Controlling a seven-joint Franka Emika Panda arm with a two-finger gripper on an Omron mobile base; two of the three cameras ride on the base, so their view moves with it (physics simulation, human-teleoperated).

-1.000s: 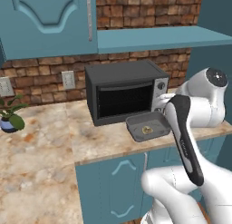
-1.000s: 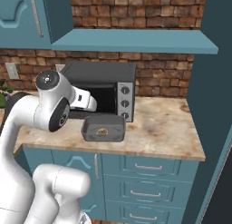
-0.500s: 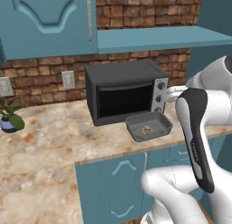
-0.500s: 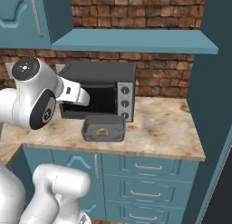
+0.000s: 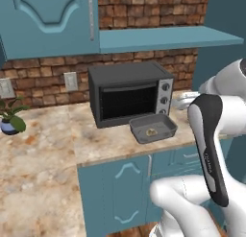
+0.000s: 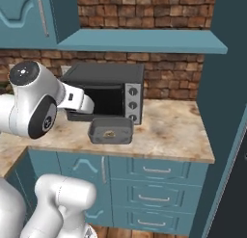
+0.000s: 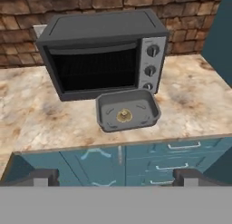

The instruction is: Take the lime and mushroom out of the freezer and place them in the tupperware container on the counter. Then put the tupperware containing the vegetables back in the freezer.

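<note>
Tabletop [image 7: 27, 114] of marbled stone carries the black toaster oven [image 7: 102, 53] at the back. Tupperware container [image 7: 127, 110] sits just in front of the oven, touching its base, near the tabletop's front edge. Mushroom [image 7: 123, 115] lies inside the container, near its middle. Fingers [image 7: 115, 177] spread fully wide, holding nothing, well back from the container.

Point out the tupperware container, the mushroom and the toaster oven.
tupperware container [image 7: 152, 110]: hand view, right rim.
mushroom [image 7: 123, 115]: hand view, its top, inside the tray.
toaster oven [image 5: 129, 101]: left base view, dark glass door.
</note>
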